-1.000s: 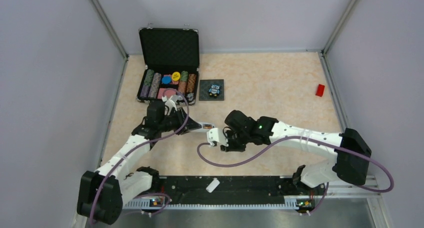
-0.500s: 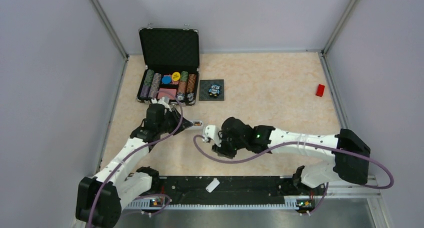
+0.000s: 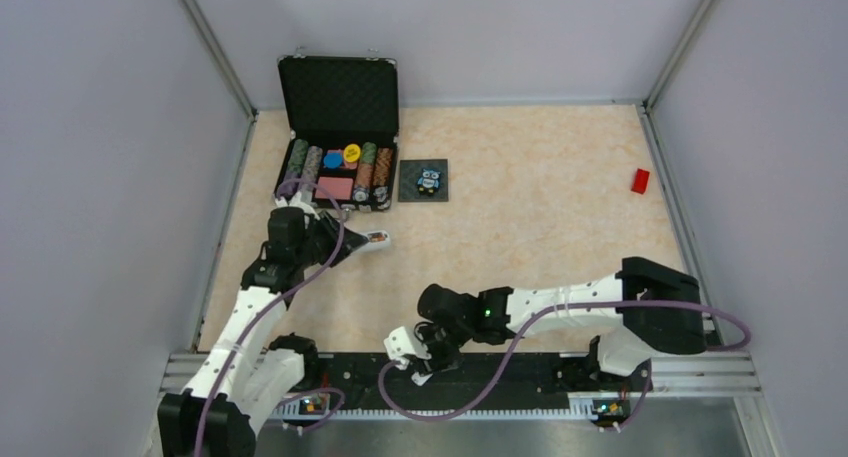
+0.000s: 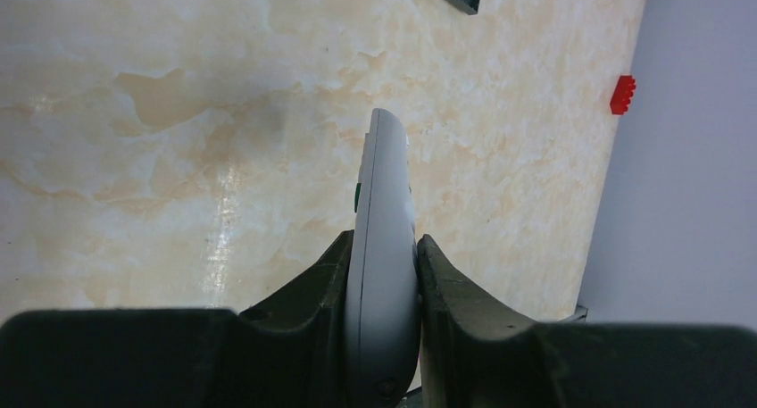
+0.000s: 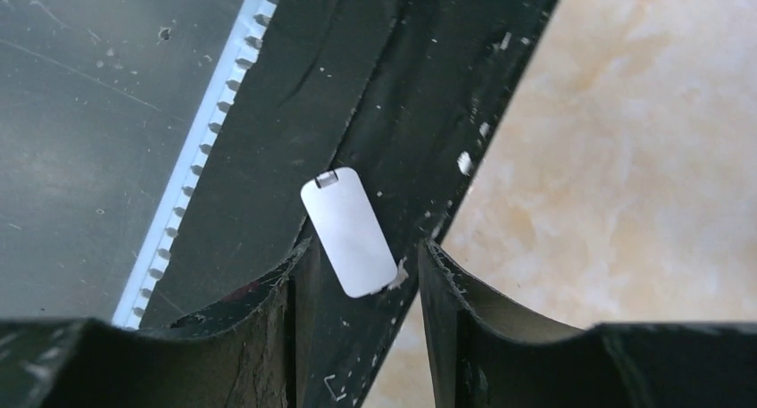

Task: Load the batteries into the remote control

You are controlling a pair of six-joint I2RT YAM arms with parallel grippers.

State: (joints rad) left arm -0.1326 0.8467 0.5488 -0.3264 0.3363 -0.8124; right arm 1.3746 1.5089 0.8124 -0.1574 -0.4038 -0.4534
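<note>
My left gripper (image 3: pixel 350 244) is shut on the white remote control (image 3: pixel 374 239) and holds it above the table's left half, in front of the chip case. In the left wrist view the remote (image 4: pixel 382 212) stands edge-on between the two fingers (image 4: pixel 326 274), pointing away. My right gripper (image 3: pixel 420 364) is open, low over the black rail at the near edge. In the right wrist view its open jaws (image 5: pixel 366 252) straddle a small flat white cover plate (image 5: pixel 348 231) lying on the rail, without touching it. I cannot make out the batteries as separate things.
An open black case of poker chips (image 3: pixel 338 172) stands at the back left, with the dark owl tile (image 3: pixel 431 181) beside it. A small red block (image 3: pixel 640 180) lies at the right wall. The black base rail (image 3: pixel 520 369) runs along the near edge.
My right arm has swung from the middle of the table down to the near rail, over the white plate. My left gripper has drawn the remote left and slightly back.
</note>
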